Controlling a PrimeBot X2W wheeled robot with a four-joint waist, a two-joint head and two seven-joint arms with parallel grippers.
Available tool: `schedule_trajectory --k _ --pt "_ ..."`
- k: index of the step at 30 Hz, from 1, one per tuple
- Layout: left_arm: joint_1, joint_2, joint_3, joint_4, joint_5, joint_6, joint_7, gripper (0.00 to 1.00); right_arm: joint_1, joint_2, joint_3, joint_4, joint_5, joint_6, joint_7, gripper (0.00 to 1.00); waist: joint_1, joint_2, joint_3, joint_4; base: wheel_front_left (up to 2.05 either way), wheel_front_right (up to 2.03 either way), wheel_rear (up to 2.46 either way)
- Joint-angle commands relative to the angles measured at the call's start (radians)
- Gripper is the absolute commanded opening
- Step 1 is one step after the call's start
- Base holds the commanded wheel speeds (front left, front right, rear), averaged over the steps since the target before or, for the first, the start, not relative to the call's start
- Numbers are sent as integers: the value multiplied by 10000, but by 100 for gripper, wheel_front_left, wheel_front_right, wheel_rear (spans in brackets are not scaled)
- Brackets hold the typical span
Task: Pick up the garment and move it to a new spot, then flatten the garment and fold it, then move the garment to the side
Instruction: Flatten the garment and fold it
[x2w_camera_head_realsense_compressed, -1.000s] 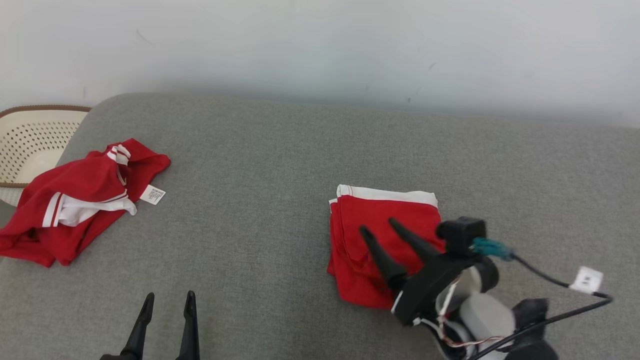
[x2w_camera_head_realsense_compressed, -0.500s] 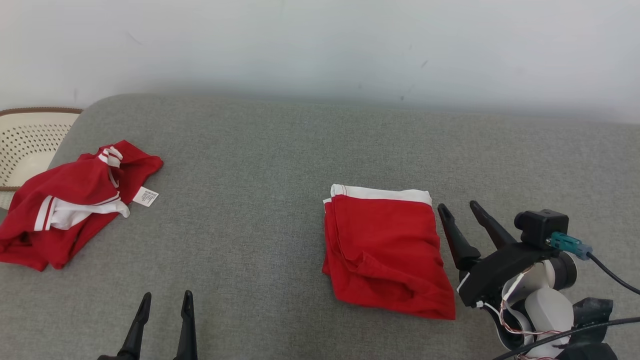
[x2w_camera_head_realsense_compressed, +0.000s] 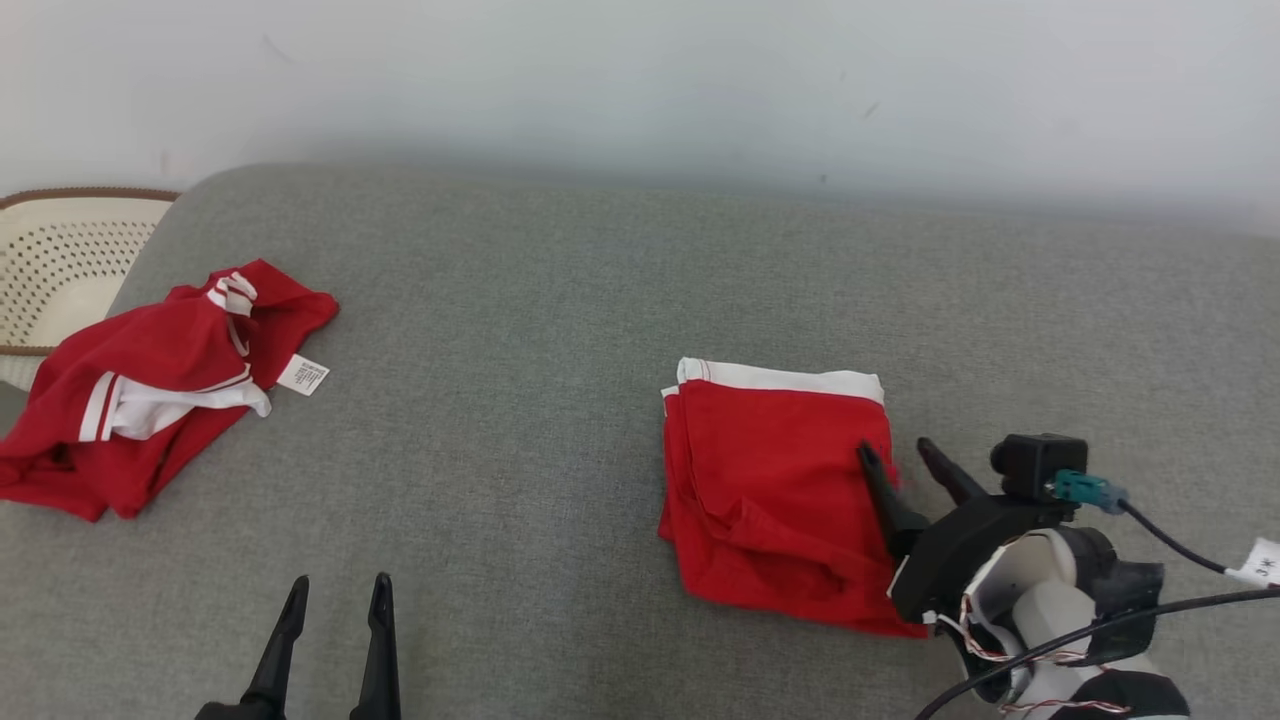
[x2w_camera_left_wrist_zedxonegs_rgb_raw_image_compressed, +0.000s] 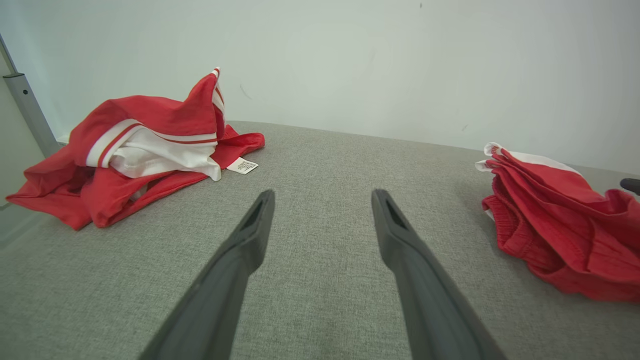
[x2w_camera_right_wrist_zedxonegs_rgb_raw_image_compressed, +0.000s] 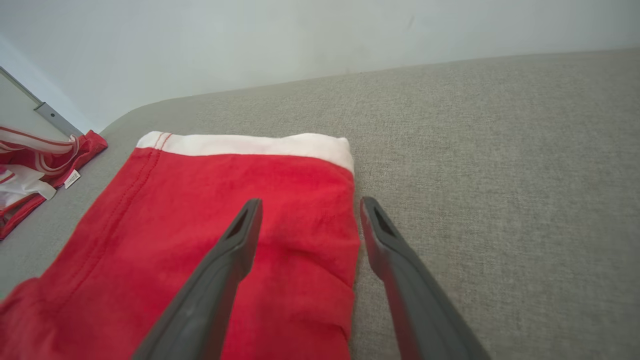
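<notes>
Right gripper (x2w_camera_head_realsense_compressed: 895, 452) agape, empty, astride folded garment (x2w_camera_head_realsense_compressed: 770, 480) at its right edge | seemingly poised to shift it aside | left gripper (x2w_camera_head_realsense_compressed: 339, 580) open, idle

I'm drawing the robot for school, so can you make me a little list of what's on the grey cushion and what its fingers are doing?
surface: grey cushion
folded garment: red, white band, flat, on the right
crumpled garment: red and white heap on the left
basket: cream, past the cushion's left end
left fingers: open, empty
right fingers: open, straddling the folded garment's right edge
</notes>
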Motion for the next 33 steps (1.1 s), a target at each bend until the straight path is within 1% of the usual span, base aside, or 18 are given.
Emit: schedule_trajectory --k 1,10,11,12,13,14,21,28,33 --pt "-97 2 9 15 66 -14 -39 100 -90 70 76 70 36 -2 -83 100 0 -1 51 63 0 0 0" --pt "-118 1 -131 -43 -9 109 -39 100 -669 290 326 1230 -350 -2 -1506 100 0 -1 141 332 0 0 0" --pt "-130 1 -154 -42 -14 112 -41 100 -786 326 337 1540 -438 -3 -1704 84 0 -1 165 387 0 0 0" --pt "-141 2 -156 -39 -15 106 -39 100 -851 351 346 1698 -474 -2 -1796 47 0 -1 180 419 0 0 0" --pt "-160 4 -128 -11 -12 69 -41 100 -909 391 345 1824 -526 -3 -1871 26 0 -1 191 443 0 0 0" --pt "-183 2 -97 19 -4 25 -41 100 -958 421 354 1910 -585 -2 -1946 0 0 -1 202 470 0 0 0" --pt "-327 2 16 145 64 -98 -41 100 -1144 576 208 2393 -971 -2 -2144 0 0 -1 272 648 0 0 0" --pt "-367 1 -57 212 77 -145 -39 100 -647 821 -203 1811 -1667 -2 -2132 0 0 -1 333 898 0 0 0" --pt "-400 2 -37 221 90 -161 -39 100 -13 1084 -43 1083 -2047 -3 -2134 0 0 -1 329 1062 0 0 0"
